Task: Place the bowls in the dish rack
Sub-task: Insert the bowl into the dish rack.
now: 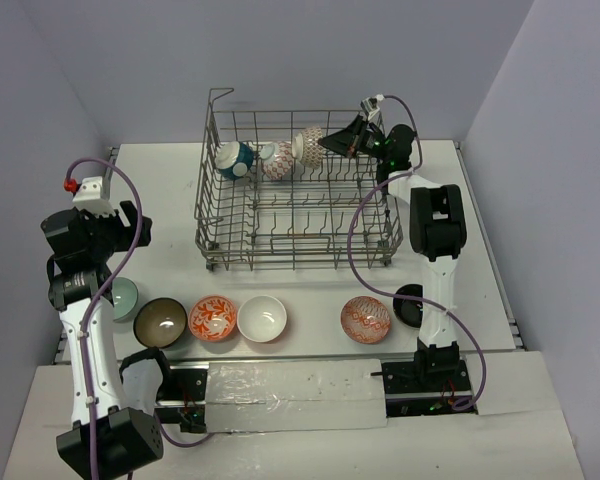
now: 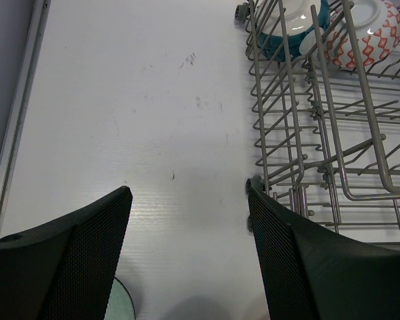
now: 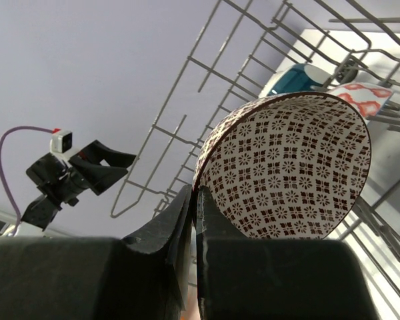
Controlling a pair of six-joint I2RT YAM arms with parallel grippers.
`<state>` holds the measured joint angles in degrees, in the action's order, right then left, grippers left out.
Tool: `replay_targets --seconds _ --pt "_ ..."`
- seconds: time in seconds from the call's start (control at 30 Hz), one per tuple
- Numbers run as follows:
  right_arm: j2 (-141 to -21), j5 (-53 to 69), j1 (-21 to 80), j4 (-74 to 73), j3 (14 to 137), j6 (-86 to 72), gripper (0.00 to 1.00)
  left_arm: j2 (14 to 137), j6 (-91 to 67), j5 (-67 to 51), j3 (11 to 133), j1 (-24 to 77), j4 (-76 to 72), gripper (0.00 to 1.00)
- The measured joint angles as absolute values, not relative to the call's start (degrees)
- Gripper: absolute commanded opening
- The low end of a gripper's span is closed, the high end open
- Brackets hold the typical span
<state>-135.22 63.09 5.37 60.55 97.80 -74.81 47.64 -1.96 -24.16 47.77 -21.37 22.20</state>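
Dish rack with teal bowl and red-patterned bowl; right gripper tight on brown-patterned bowl; left gripper wide.

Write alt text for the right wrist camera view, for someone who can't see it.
The right gripper pinches the rim of a brown-and-white patterned bowl, held on edge among the dish rack wires. Behind it sit a teal bowl and a red-patterned bowl.

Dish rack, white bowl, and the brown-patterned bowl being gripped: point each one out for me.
dish rack (image 1: 300, 247), top view, front wall wires.
white bowl (image 1: 262, 319), top view, inside bottom.
brown-patterned bowl (image 3: 287, 167), right wrist view, patterned inside.
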Motion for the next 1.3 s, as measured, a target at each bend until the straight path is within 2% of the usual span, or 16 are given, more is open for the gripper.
replay_targets --seconds 0.2,0.47,0.57,1.0,1.3 --pt "-133.5 62.7 5.5 52.1 98.1 -69.2 0.00 47.6 -2.0 -24.2 47.8 -21.4 22.2 0.76" --pt "-130.0 61.4 7.0 23.7 105.7 -50.4 0.00 47.3 -2.0 -24.4 47.8 -21.4 22.2 0.76" --pt "-129.1 60.6 7.4 17.6 106.7 -45.9 0.00 47.0 -2.0 -24.4 47.8 -21.4 22.2 0.76" --pt "-123.4 59.6 7.3 7.4 100.7 -33.4 0.00 45.8 -2.0 -24.7 47.8 -21.4 22.3 0.77" --pt "-123.5 59.5 7.0 5.6 98.5 -35.9 0.00 45.8 -2.0 -24.7 47.8 -21.4 22.3 0.77"
